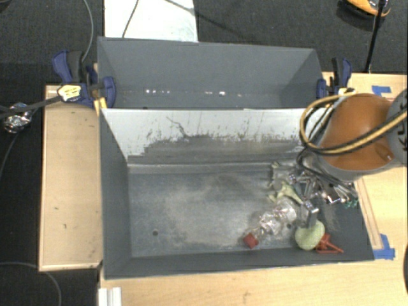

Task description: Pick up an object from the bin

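- Grey sheet metal makes up the bin (191, 136), with dull sloped walls and a flat floor that is scuffed and streaked with pale scratches, most heavily along the foot of the far wall
- Reaching in from the right, the arm carries a smooth, rounded orange cover (357, 132) looped with black and yellow cables; below it the dark metal claw (309, 209) hangs low over the bin's near right corner
- Directly under the tip of the claw lies a pale green lump (310, 237), rounded, soft-edged and matte, close to the near wall; whether the two touch cannot be told
- Just beside the lump, to the right of the claw's tip and lower in the camera view, lies a small red-orange piece (329, 246), thin and angular
- To the claw's left and a little lower sits a clear plastic piece (277, 220), crinkled, glossy and creased; beyond it, farther from the claw, lies a small red block (250, 240)
- Behind the claw, toward the far wall, a few pale whitish-yellow scraps (284, 187) lie heaped, partly hidden by the claw's dark body
- How far the claw stands open cannot be told, nor whether it grips anything
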